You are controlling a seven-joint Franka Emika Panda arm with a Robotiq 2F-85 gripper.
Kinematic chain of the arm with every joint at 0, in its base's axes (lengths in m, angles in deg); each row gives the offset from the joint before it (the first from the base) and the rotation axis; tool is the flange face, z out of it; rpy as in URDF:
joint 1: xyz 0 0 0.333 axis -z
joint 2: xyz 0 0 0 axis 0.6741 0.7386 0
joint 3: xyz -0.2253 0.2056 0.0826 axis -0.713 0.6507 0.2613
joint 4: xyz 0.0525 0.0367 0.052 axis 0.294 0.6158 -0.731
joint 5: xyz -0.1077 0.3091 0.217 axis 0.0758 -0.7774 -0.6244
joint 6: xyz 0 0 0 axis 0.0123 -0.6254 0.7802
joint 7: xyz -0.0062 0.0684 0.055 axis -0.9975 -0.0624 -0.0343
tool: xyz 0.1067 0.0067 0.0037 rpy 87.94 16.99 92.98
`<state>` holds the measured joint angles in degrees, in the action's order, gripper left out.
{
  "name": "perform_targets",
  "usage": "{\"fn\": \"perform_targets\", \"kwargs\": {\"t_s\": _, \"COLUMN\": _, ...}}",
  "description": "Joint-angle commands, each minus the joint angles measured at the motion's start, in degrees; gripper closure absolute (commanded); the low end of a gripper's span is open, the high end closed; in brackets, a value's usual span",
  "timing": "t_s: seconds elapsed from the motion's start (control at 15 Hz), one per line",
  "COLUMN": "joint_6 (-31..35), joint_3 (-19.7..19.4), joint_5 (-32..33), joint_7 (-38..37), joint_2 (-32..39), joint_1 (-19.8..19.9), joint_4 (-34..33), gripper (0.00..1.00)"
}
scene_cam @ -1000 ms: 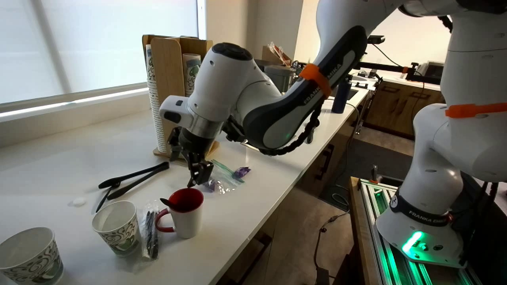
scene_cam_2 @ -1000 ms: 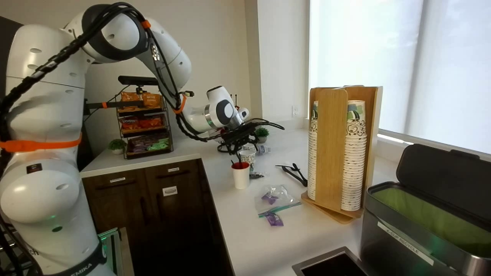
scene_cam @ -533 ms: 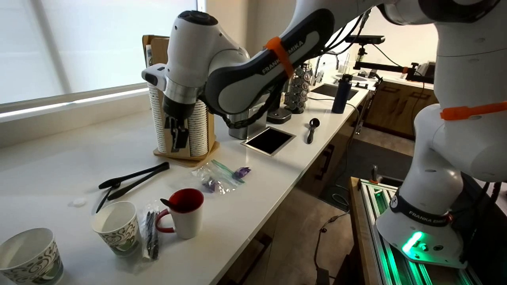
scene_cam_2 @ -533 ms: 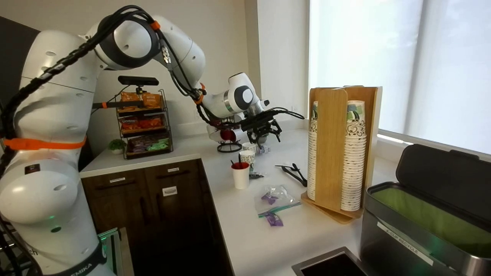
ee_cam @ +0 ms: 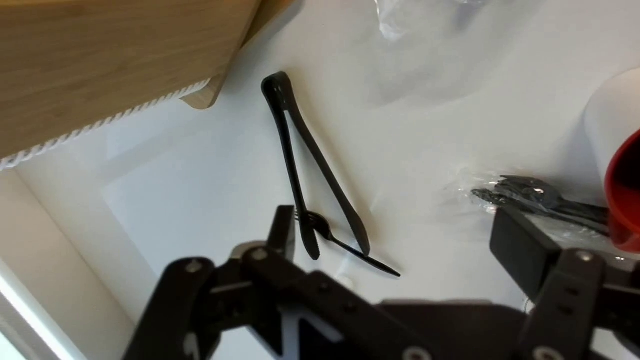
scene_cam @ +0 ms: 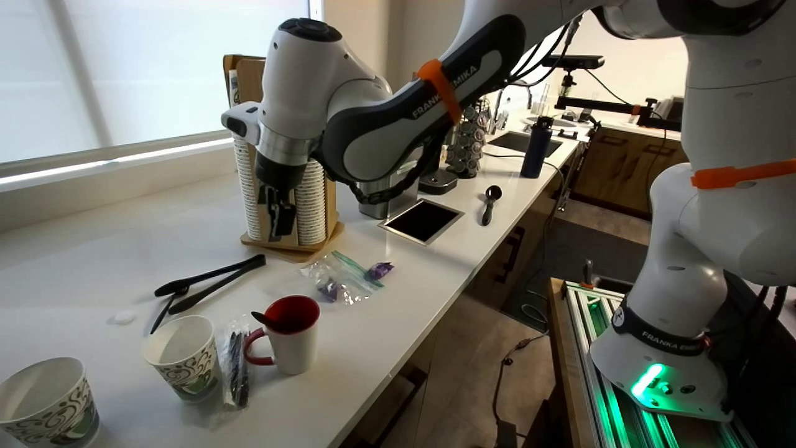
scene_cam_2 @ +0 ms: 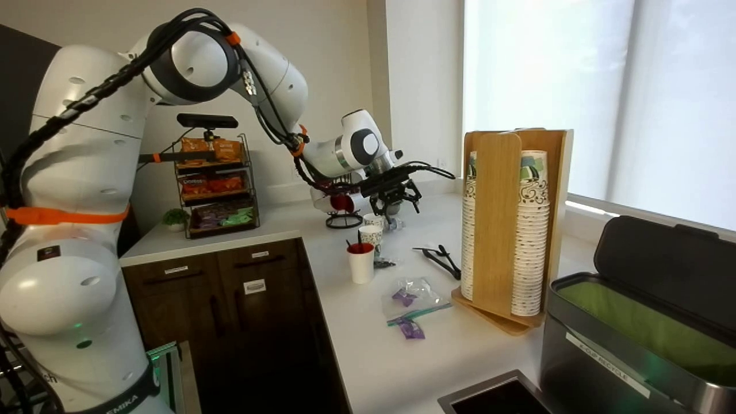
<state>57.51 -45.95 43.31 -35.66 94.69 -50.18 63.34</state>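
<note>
Gripper (ee_cam: 400, 240): gaped wide, empty, over bench (ee_cam: 415, 160).
Tongs (ee_cam: 327, 168): lay across a fork (ee_cam: 323, 228) at gripper's ten o'clock, wrist view.

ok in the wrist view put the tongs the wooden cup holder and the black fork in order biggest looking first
Largest: wooden cup holder, though cut off by the frame
Middle: tongs
Smallest: black fork, partly hidden by the tongs
</note>
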Motion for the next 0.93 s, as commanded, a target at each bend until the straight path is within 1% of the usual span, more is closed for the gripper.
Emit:
{"fn": "perform_targets", "kwargs": {"t_s": 0.0, "joint_6": -0.6, "joint_3": -1.3, "joint_5": 1.4, "joint_7": -2.9, "joint_2": 3.0, "joint_1": -0.1, "joint_4": -6.0, "gripper": 0.00}}
{"fn": "perform_targets", "kwargs": {"t_s": 0.2, "joint_6": -3.6, "joint_3": -2.7, "joint_5": 1.8, "joint_7": -3.2, "joint_2": 7.5, "joint_1": -0.3, "joint_4": -15.0, "gripper": 0.00}}
{"fn": "perform_targets", "kwargs": {"t_s": 0.4, "joint_6": -9.8, "joint_3": -2.9, "joint_5": 1.1, "joint_7": -2.2, "joint_2": 13.2, "joint_1": -1.2, "joint_4": -25.3, "gripper": 0.00}}
{"fn": "perform_targets", "kwargs": {"t_s": 0.47, "joint_6": -12.7, "joint_3": -2.3, "joint_5": -0.1, "joint_7": -0.5, "joint_2": 15.1, "joint_1": -1.1, "joint_4": -28.6, "gripper": 0.00}}
{"fn": "perform_targets", "kwargs": {"t_s": 0.6, "joint_6": -17.3, "joint_3": -2.8, "joint_5": 0.4, "joint_7": -1.8, "joint_2": 18.6, "joint_1": -2.3, "joint_4": -34.9, "gripper": 0.00}}
{"fn": "perform_targets", "kwargs": {"t_s": 0.67, "joint_6": -19.0, "joint_3": -3.2, "joint_5": -0.1, "joint_7": -3.9, "joint_2": 19.8, "joint_1": -2.5, "joint_4": -37.2, "gripper": 0.00}}
{"fn": "perform_targets", "kwargs": {"t_s": 0.73, "joint_6": -15.1, "joint_3": -2.5, "joint_5": 0.4, "joint_7": -2.9, "joint_2": 15.0, "joint_1": -1.7, "joint_4": -29.4, "gripper": 0.00}}
{"fn": "perform_targets", "kwargs": {"t_s": 0.87, "joint_6": -17.0, "joint_3": -2.8, "joint_5": 0.3, "joint_7": -4.0, "joint_2": 17.4, "joint_1": -2.2, "joint_4": -33.4, "gripper": 0.00}}
